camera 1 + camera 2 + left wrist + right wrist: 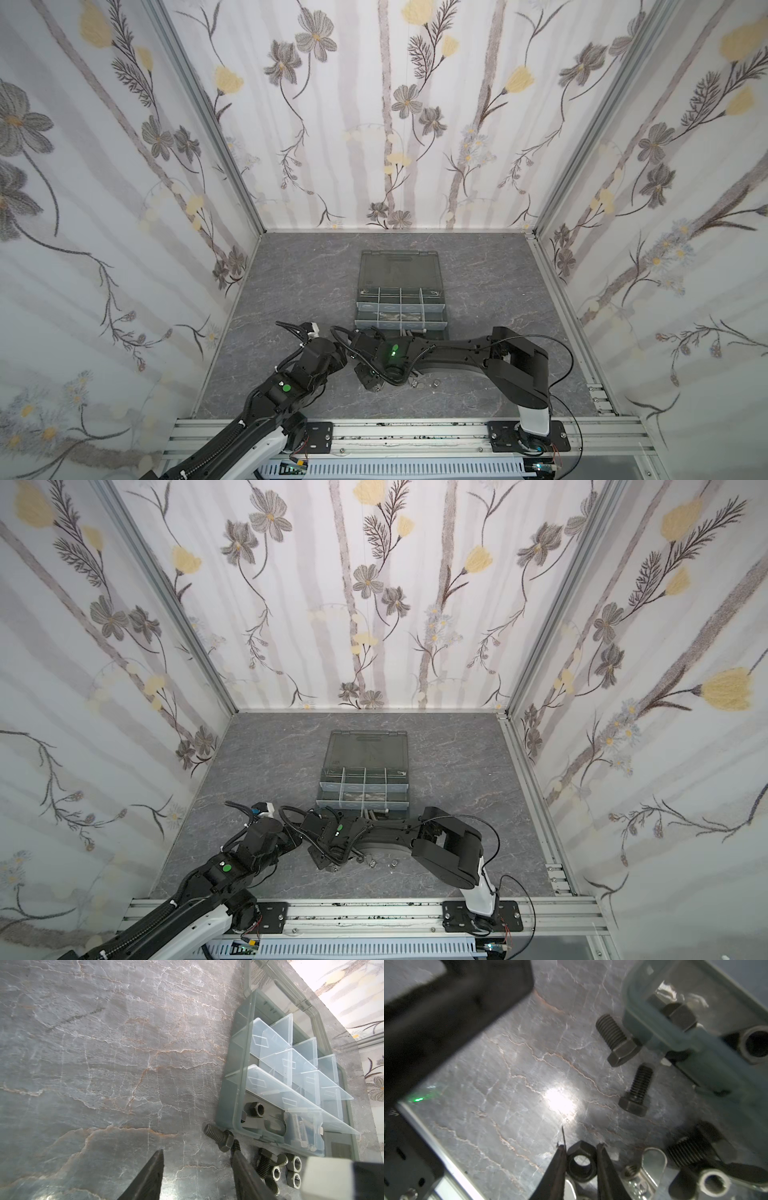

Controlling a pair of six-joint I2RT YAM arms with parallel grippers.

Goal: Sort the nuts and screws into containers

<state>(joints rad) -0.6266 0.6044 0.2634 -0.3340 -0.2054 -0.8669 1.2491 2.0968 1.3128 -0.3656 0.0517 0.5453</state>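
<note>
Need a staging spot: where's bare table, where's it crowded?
Bare: table between organizer box and left wall; same toward right wall. Crowded: strip before the box, with screws, nuts, left gripper and right gripper clamping a black nut.

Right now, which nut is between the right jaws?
The black hexagonal metal nut, flanked by both jaws; the shiny silver nut lies clear of them.

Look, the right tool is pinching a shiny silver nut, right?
Not quite. The right tool is pinching a nut, but the nut is black, not shiny silver. The right wrist view shows it between the tool's two tips.
</note>
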